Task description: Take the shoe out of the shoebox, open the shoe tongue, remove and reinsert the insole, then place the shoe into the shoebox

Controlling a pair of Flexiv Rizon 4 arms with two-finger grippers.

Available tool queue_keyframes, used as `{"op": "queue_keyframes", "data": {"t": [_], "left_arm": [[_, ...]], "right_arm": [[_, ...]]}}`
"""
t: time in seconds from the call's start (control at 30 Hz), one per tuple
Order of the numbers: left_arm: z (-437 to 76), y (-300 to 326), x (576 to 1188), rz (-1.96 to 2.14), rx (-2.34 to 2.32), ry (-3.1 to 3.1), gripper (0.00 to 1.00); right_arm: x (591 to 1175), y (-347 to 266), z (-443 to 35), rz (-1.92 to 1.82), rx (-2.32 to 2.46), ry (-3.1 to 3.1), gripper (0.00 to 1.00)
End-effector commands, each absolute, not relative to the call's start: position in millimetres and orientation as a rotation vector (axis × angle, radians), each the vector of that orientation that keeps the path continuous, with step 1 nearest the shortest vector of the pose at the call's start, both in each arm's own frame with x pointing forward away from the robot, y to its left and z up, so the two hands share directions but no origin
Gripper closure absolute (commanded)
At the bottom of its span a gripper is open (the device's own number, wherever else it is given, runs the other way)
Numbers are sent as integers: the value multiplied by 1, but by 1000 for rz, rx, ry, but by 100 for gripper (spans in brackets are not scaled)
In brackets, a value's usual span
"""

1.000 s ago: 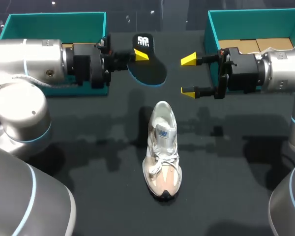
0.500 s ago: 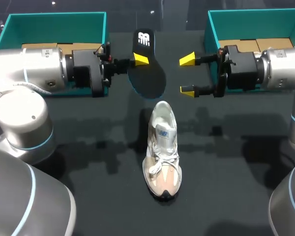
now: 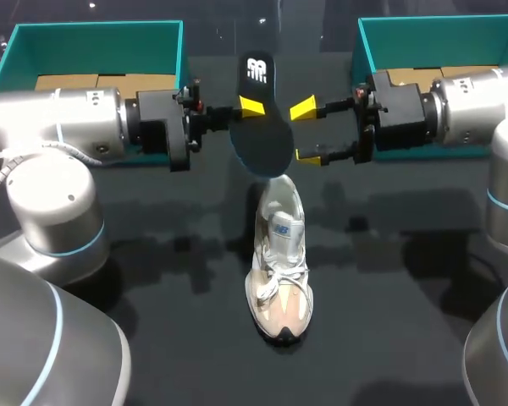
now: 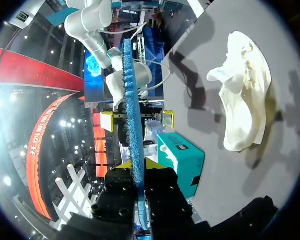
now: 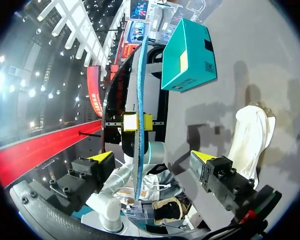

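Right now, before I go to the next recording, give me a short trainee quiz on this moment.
1. True or false: the left gripper is shut on the insole.
2. The right gripper is: A) open, B) shut on a shoebox, C) shut on the insole.
3. Fill in: the shoe stands on the ___.
Key: 1 true; 2 A; 3 table.

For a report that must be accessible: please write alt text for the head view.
The left gripper holds a black insole near the heel of a white shoe on the black table, with the open right gripper close beside it. Two teal boxes sit at the far corners.
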State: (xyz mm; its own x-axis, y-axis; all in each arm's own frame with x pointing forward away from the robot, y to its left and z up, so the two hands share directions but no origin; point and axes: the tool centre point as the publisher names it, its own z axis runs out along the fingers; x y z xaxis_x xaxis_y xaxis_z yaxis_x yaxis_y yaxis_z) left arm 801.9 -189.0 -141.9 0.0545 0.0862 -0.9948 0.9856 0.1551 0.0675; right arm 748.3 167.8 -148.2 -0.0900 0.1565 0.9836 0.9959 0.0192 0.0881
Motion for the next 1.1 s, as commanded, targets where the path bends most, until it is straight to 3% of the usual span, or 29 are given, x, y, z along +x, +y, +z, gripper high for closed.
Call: {"op": "queue_keyframes", "data": {"t": [0.03, 0.07, 0.27, 0.5, 0.6, 1.1], "left_arm": [[-144, -196, 807, -1004, 1189, 1282, 100], [-144, -197, 807, -1002, 1190, 1279, 100], [-146, -199, 810, -1004, 1183, 1227, 100], [-149, -204, 810, -986, 1199, 1197, 100], [-149, -205, 810, -983, 1201, 1190, 100], [-149, -211, 810, -975, 1203, 1166, 100]], "right_arm": [[754, 177, -151, -1185, -1256, -1411, 20], [755, 179, -152, -1181, -1250, -1412, 32], [756, 183, -153, -1174, -1234, -1406, 27], [757, 189, -152, -1168, -1212, -1408, 40], [756, 191, -152, -1166, -1204, -1406, 52], [752, 197, -153, -1160, -1179, -1398, 65]]}}
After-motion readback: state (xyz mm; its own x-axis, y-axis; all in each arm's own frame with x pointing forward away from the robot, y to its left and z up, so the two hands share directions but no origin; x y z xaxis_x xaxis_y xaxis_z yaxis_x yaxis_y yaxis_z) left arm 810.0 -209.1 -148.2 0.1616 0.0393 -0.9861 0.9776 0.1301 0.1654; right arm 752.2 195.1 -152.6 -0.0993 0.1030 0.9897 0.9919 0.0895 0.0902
